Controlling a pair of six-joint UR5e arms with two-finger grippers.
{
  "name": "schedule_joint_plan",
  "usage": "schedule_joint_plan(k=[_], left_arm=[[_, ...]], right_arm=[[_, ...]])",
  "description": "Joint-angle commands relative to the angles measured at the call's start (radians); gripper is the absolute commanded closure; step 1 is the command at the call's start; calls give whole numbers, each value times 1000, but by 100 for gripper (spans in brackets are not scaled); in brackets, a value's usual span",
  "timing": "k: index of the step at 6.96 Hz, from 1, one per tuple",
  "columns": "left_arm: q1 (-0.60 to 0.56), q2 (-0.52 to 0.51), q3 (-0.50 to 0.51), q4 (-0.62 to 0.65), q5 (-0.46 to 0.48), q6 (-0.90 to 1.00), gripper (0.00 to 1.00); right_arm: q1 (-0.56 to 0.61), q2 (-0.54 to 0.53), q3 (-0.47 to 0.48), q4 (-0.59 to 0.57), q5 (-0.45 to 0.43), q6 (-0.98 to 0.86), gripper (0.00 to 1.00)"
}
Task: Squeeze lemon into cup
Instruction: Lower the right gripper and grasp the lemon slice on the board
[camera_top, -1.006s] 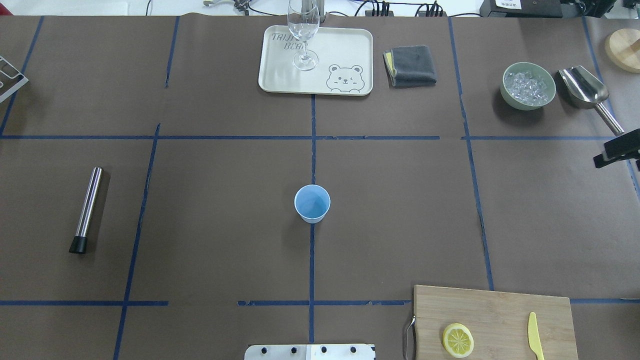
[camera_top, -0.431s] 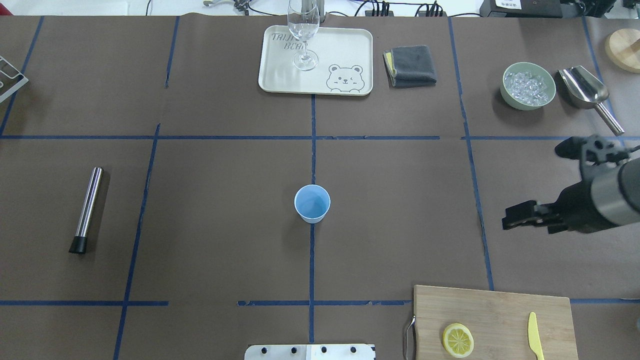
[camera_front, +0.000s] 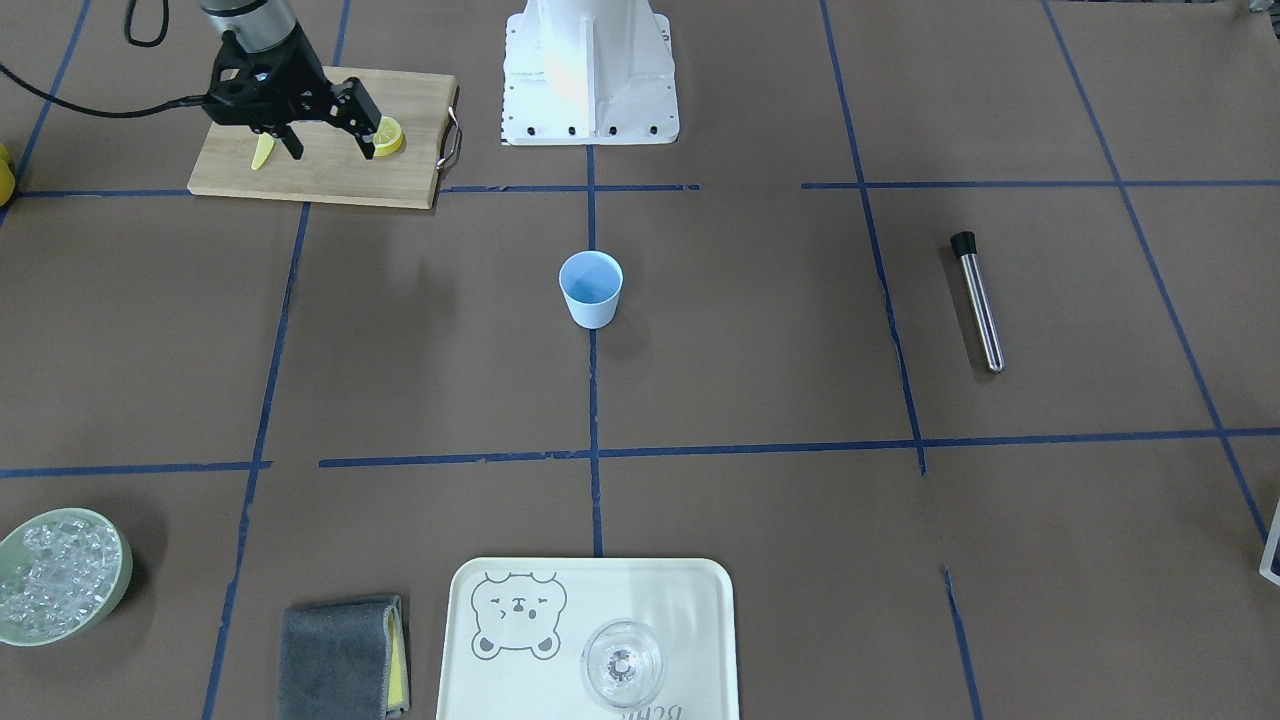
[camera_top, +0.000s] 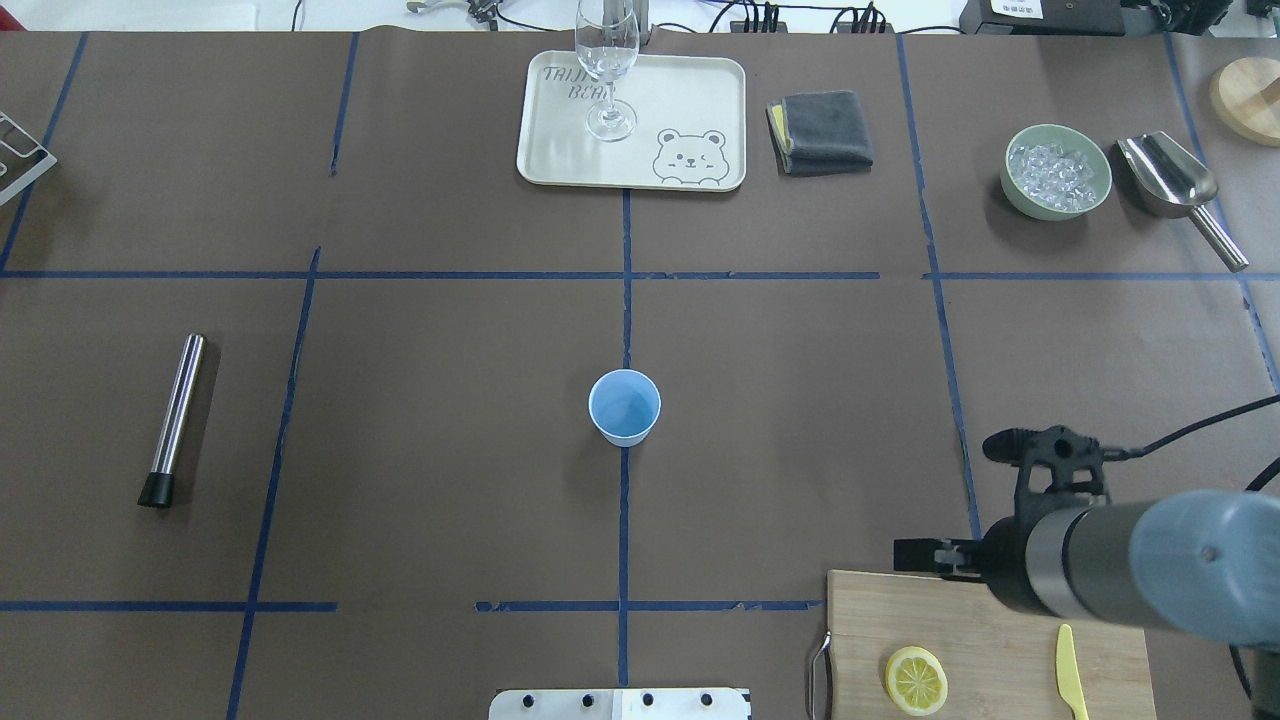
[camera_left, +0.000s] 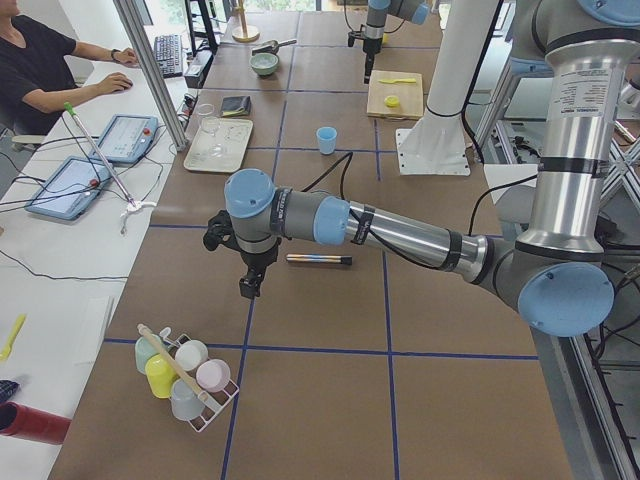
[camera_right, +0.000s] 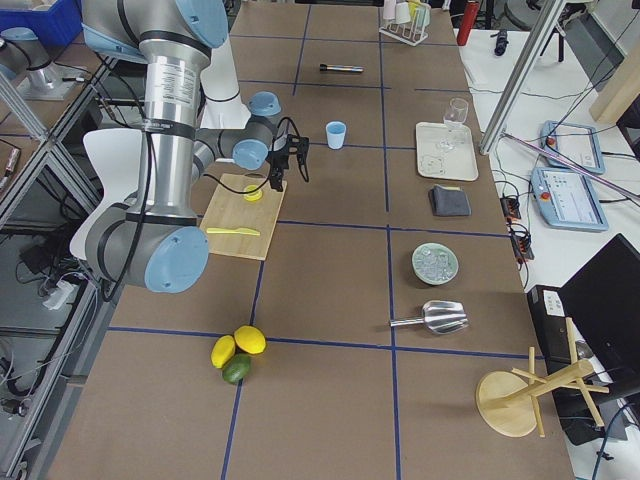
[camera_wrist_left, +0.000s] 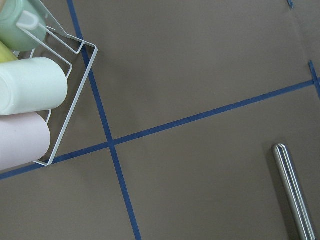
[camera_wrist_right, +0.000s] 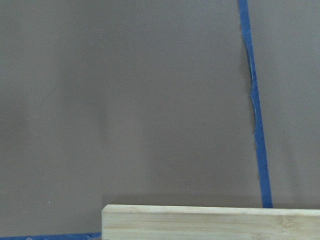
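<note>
Yellow lemon (camera_front: 392, 136) sits partly hidden behind my right gripper (camera_front: 332, 152).
Jaws spread wide (left gripper (camera_left: 248, 288): I can't tell).

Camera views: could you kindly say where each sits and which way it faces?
Front-facing: across the table, facing the robot's white base; open right gripper shows.
Overhead: behind the robot, looking forward; right arm shows.
Exterior left: table's left end; left arm near.
Exterior right: table's right end; right arm near.
Left wrist: down at a shiny steel tube.
Right wrist: down at a bamboo cutting board.
Exteriors share a small light blue plastic cup.
</note>
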Motion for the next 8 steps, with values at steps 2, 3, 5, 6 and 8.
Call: schedule_joint_plan(k=[2, 3, 5, 6, 8], left_arm=[[0, 2, -12, -1, 0, 0, 0], [0, 2, -12, -1, 0, 0, 0], [-2, 3, -14, -1, 0, 0, 0], [0, 3, -14, 0, 0, 0, 0], [-2, 3, -20, 2, -3, 0, 0]], right_arm=[[-108, 98, -105, -4, -100, 118, 0], [-115, 89, -104, -6, -99, 140, 0], [-141, 66, -102, -7, -99, 150, 0], [-157, 54, -102, -7, -97, 159, 0], [-181, 42, -98, -7, -96, 176, 0]])
